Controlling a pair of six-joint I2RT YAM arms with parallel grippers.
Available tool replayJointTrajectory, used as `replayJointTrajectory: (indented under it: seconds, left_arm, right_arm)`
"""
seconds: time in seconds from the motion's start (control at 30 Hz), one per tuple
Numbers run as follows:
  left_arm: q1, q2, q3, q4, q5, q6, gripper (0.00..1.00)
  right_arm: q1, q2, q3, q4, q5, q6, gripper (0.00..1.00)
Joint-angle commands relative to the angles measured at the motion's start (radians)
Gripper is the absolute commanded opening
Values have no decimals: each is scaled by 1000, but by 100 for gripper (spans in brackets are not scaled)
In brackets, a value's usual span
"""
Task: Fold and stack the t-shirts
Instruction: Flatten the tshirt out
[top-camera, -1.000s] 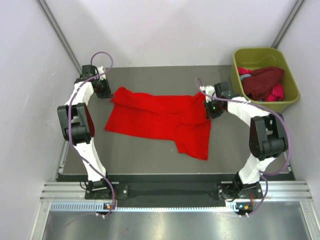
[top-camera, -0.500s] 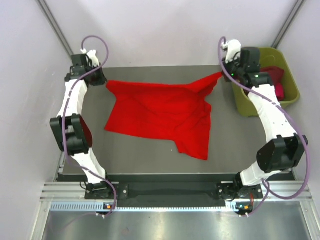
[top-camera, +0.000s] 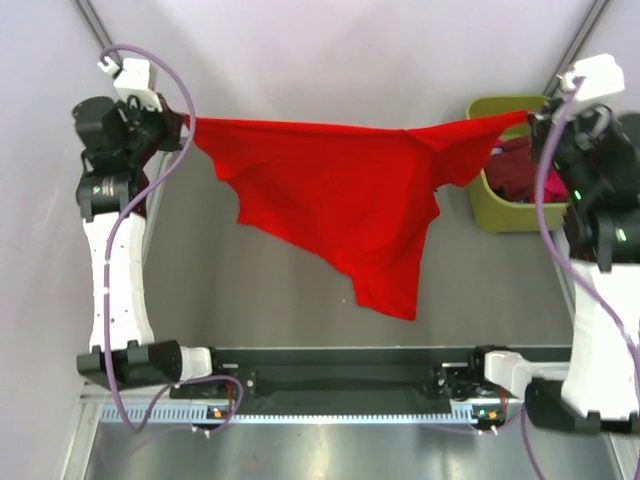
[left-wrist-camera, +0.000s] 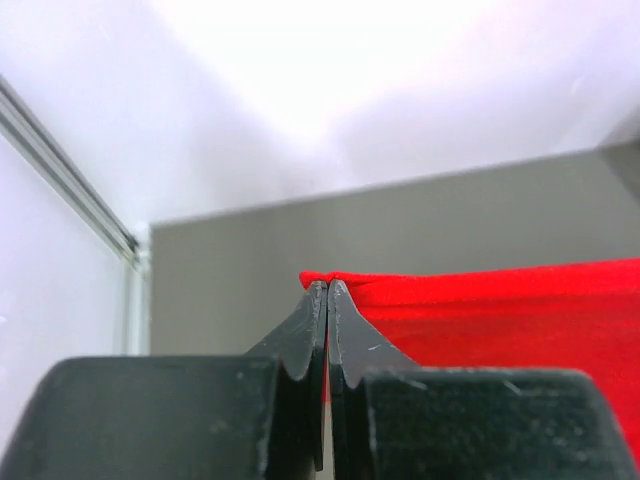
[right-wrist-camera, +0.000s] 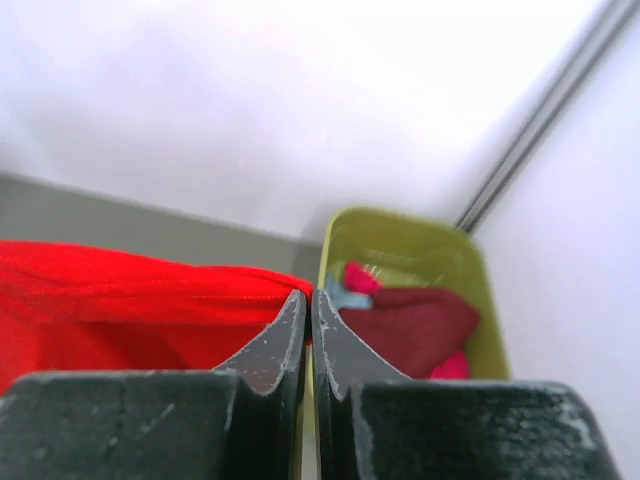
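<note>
One garment is in work and, as far as the views show, none is folded or stacked yet. The large bright red cloth t-shirt (top-camera: 340, 190) hangs stretched in the air between the two arms above the grey table (top-camera: 250, 300). The left gripper (left-wrist-camera: 327, 290) is pinched tight on one upper corner and the right gripper (right-wrist-camera: 305, 297) is clamped on the other. Its lower point droops toward the table; whether it touches I cannot tell. Dark maroon and magenta-pink t-shirts (top-camera: 515, 172) lie bunched in the olive-green plastic tub (top-camera: 503, 218) at the far right. I judge the task barely begun, with spreading, folding and stacking all left.
</note>
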Motion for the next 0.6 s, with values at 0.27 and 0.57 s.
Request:
replayJointTrajectory:
  seconds: [0.27,0.57]
  left_arm:
    - [7,-363,39,-77,-144,140,0]
    - [7,-378,248,-221,-204,166,0]
  right_arm:
    - [-28,-409,46,-91,233,-57,0]
    - [91,-347,369,-198,478,-143,0]
